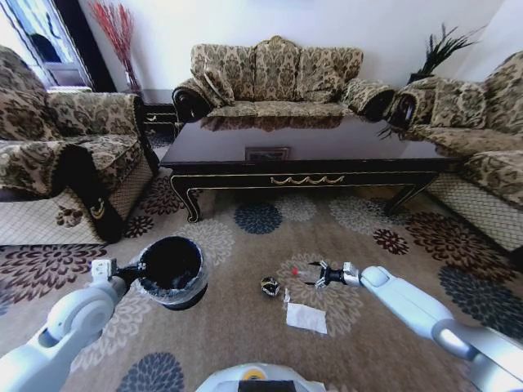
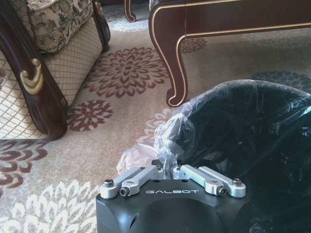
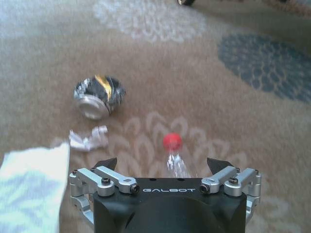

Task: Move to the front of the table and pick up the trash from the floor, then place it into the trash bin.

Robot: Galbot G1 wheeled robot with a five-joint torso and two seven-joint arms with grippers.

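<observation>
The trash (image 1: 304, 304) lies on the floor (image 1: 384, 343) in front of the table (image 1: 310, 159), and we count three main bits of it close together. The crushed dark can sits nearest the trash bin (image 1: 172, 271), though well apart from it. The white paper square (image 1: 307, 318) lies flat just beside the can, on the side nearer our base. In the right wrist view we also see a small crumpled white scrap (image 3: 89, 139) between the can (image 3: 98, 95) and the paper (image 3: 31, 187). The thin clear plastic piece (image 3: 175, 156), with its red tip (image 3: 172, 141) pointing away from the wrist, lies on the carpet between the spread fingers (image 3: 106, 164) of our right gripper (image 3: 165, 165). Those fingers stand wide apart, one on each side of the piece, and we cannot tell whether either one touches it. In the head view our right gripper (image 1: 319, 274) is low over the floor at the plastic piece (image 1: 304, 269).

Our left gripper (image 2: 171, 170) is at the rim of the bin (image 2: 252, 145), its fingers (image 2: 160, 170) drawn together on the ruffled clear liner bag (image 2: 163, 141). The bin is held up off the floor near a curved table leg (image 2: 170, 63), with an armchair (image 1: 57, 155) off to our left.
</observation>
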